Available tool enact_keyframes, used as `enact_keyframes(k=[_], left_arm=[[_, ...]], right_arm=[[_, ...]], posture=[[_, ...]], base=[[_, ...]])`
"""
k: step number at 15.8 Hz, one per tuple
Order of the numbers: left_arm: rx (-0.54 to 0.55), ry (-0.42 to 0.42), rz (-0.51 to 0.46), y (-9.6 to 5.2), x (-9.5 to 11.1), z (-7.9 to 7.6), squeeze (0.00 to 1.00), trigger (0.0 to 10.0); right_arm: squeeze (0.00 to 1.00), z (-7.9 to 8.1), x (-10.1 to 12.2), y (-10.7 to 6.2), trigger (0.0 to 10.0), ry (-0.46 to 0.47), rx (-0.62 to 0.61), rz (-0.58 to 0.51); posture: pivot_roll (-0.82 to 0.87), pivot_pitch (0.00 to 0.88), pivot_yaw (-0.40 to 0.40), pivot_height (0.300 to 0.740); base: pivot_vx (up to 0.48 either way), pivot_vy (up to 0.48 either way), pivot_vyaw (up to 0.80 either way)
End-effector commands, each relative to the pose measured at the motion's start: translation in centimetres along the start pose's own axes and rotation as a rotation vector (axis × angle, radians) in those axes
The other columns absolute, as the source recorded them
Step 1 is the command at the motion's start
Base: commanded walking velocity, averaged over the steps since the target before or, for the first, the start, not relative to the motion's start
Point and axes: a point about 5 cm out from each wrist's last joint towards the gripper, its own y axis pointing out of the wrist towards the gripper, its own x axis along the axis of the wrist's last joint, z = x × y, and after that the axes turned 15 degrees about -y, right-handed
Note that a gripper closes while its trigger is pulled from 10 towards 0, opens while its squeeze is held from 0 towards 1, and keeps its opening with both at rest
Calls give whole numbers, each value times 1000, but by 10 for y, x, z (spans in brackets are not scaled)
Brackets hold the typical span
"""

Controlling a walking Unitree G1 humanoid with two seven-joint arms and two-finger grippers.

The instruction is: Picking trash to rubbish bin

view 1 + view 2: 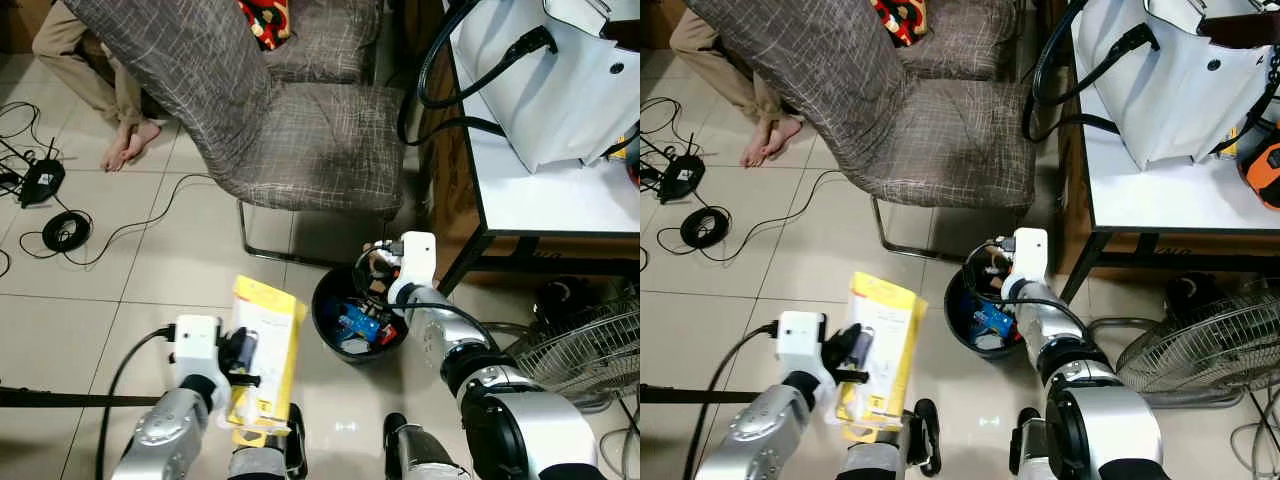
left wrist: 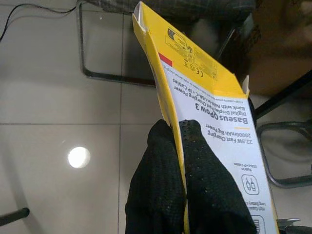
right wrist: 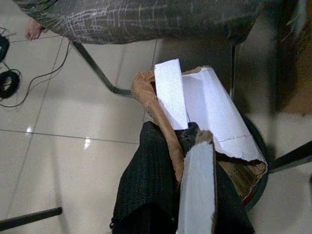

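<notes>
Left tool (image 1: 243,362) is clenched on a flat yellow box (image 1: 265,345), held upright above the tiled floor (image 1: 150,270), just left of the black rubbish bin (image 1: 330,330). Left wrist view shows both fingers (image 2: 161,190) pinching the box's edge. Right tool (image 1: 378,262) sits over the bin's rim, grasping a torn white and brown cardboard piece (image 3: 204,107). The bin holds blue and red litter and stands on the floor between a grey covered chair (image 1: 300,140) and the desk (image 1: 540,200). A white bag (image 1: 1180,90) rests on the desk. A person's bare feet (image 1: 128,145) are beyond the chair, with cables (image 1: 65,232) nearby.
</notes>
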Motion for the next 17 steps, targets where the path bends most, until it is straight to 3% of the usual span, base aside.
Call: enact_keyframes(k=[1,9,17], left_arm=[[17,11,31,-5,-9,7,0,10000],[41,-3,19,-13,-14,9,0,10000],[51,0,19,-14,-12,15,0,10000]], right_arm=[[0,2,-15,-2,10000,31,14,64],[0,15,-10,0,10000,-21,82,20],[0,-9,13,1,10000,-69,-13,-66]], posture=[[88,302,99,740],[104,329,86,740],[111,327,93,740]], base=[[0,0,0],[0,0,0],[0,0,0]])
